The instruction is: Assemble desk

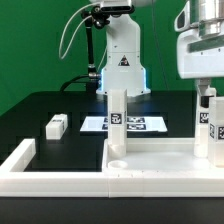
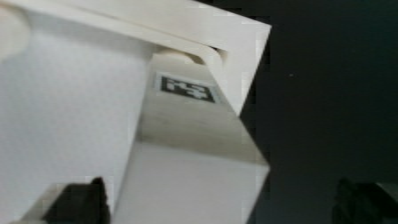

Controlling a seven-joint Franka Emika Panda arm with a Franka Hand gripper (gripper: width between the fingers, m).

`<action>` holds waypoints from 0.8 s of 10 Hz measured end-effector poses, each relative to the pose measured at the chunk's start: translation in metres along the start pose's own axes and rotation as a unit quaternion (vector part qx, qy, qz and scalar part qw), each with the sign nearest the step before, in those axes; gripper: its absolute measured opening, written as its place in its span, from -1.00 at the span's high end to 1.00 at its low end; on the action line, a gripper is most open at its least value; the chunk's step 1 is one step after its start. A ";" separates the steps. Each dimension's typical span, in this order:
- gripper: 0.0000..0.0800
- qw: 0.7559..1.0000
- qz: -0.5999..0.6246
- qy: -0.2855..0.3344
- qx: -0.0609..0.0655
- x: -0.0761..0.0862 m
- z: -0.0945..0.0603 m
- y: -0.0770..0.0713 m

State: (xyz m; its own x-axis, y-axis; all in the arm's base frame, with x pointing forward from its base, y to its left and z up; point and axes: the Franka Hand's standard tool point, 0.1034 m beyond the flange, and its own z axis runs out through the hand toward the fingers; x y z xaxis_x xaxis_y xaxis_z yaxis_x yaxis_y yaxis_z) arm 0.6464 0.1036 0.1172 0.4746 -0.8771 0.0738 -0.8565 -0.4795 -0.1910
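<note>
Exterior view: the gripper [image 1: 207,100] hangs above an upright leg [image 1: 208,130], which stands in the desk top [image 1: 160,183] at its edge on the exterior view's right, likely seated there for fastening.

Wrist view: the fingers [image 2: 80,200] are spread wide on either side of that tagged leg and grip nothing.

Insp. note, arm only. Ref. pt: upright leg block [image 1: 208,138]. Arm base [image 1: 121,65] stands well behind ref., toward the exterior view's left of it; upper links run up out of frame. Hand [image 1: 198,45] hangs directly above ref., pointing straight down. The gripper [image 1: 206,98] is at ref.'s top end, jaws spread wide. Wrist view: fingertips [image 2: 80,200] either side of ref., far one clear of its face. Not clamping.
</note>
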 end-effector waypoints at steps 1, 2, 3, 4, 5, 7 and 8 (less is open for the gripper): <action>-0.61 0.998 -0.055 -0.004 -0.001 -0.001 0.002 0.001; -0.62 0.998 -0.070 -0.002 -0.001 0.000 0.001 0.001; -0.62 0.994 -0.108 -0.002 -0.001 0.000 0.002 0.001; -0.62 0.991 -0.134 -0.002 -0.001 0.000 0.002 0.002; -0.62 0.985 -0.175 -0.002 -0.001 0.000 0.002 0.002; -0.62 0.939 -0.343 -0.009 0.001 0.003 0.004 0.004; -0.62 0.915 -0.402 -0.022 -0.002 -0.001 0.008 0.009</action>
State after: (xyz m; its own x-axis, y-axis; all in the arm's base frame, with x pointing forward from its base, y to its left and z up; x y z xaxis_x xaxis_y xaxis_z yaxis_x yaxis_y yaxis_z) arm 0.6402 0.1001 0.1081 0.9595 -0.2391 0.1492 -0.2278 -0.9696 -0.0890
